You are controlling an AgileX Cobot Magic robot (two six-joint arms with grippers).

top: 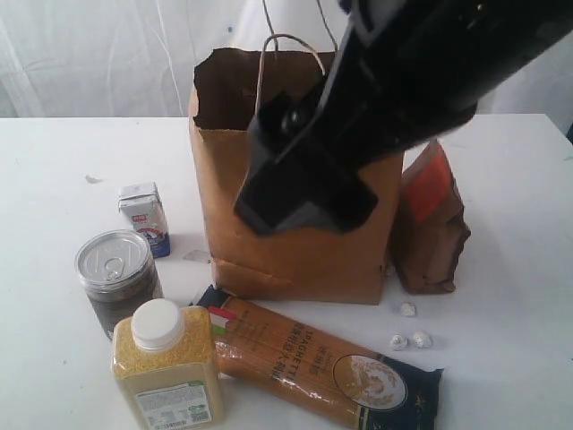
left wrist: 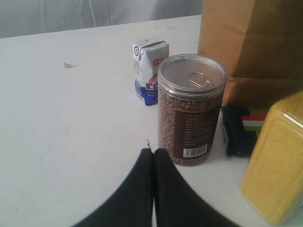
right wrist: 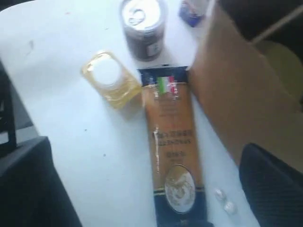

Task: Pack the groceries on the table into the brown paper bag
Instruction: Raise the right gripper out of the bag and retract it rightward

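Note:
The brown paper bag stands upright and open mid-table. In front of it lie the spaghetti pack, the yellow-grain bottle and the pull-tab tin. The milk carton stands to the bag's left and the brown-orange pouch leans at its right. My right gripper hangs wide open and empty above the spaghetti pack; its black arm hides part of the bag's mouth. My left gripper is shut, empty, well above the table, out of the exterior view.
Three small foil-wrapped balls lie on the white table between the spaghetti pack and the pouch. A white curtain hangs behind the table. The bag's paper handles stick up from its rim.

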